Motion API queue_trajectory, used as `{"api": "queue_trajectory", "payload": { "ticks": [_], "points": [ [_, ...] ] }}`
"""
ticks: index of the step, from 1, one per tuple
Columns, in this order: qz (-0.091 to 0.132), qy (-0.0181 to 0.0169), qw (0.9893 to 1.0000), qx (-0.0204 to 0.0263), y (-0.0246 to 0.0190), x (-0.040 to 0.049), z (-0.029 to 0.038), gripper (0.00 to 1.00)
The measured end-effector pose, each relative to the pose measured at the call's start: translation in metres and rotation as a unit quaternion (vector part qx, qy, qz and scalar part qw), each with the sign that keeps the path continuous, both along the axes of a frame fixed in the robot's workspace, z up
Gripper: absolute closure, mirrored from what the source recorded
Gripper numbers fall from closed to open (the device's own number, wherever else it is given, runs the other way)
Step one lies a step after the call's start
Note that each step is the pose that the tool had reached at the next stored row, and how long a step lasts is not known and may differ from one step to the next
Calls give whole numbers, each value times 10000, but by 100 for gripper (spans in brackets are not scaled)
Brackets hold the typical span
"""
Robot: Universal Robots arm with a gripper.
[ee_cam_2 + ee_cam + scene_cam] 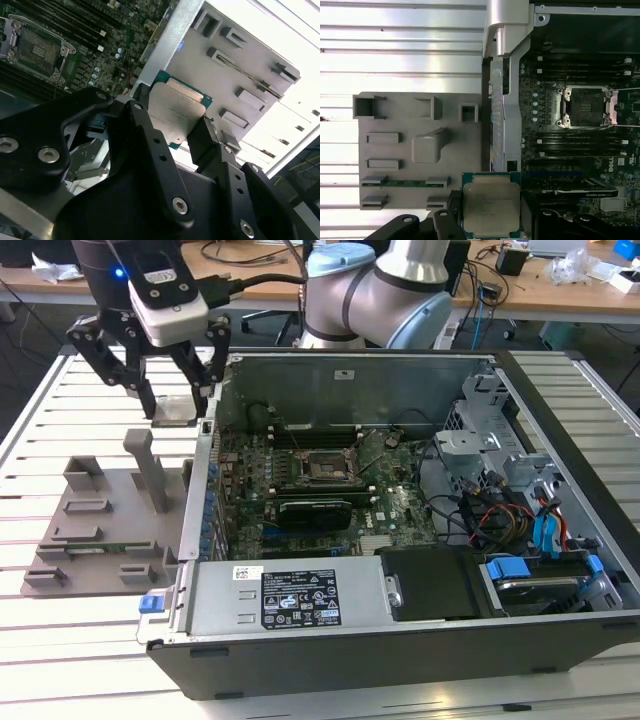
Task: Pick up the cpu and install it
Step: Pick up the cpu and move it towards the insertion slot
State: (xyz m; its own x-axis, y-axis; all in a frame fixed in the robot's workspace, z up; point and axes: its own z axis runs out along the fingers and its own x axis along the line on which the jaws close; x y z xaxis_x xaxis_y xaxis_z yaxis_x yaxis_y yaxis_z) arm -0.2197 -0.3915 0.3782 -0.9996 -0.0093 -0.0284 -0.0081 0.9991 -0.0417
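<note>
Okay: tool point(177, 402) is clenched on the cpu point(491, 207), with black fingers point(451, 220) pressing on two opposite edges of the chip. Its silver lid faces the first wrist view and the green rim shows around it. The cpu looks lifted clear, not resting on anything. It hangs by the side of the grey tray point(100, 535), just outside the side wall of the open computer case point(400, 645). That puts it on the exterior view's left. The key relation is that the empty socket point(318, 468) sits inside the case on the motherboard point(395, 510), well apart from the held chip. From the chip it lies toward the exterior view's right and somewhat farther from that view's camera, with the case wall between the two. The chip is near square, so it has no real long axis. In the first wrist view its edges run roughly parallel to the socket frame's edges. The socket looks open and bare, so my read is that pick-up is done and install is not.
</note>
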Motion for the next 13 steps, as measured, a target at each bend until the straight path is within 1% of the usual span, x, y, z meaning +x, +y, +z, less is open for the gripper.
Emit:
{"api": "queue_trajectory", "payload": {
  "ticks": [3,5,7,13],
  "points": [
    [0,0,10000,0,0,94,0,45],
    [0,0,10000,0,0,126,0,45],
    [0,0,10000,0,0,189,0,45],
    [0,0,10000,0,0,305,0,45]
  ]
}}
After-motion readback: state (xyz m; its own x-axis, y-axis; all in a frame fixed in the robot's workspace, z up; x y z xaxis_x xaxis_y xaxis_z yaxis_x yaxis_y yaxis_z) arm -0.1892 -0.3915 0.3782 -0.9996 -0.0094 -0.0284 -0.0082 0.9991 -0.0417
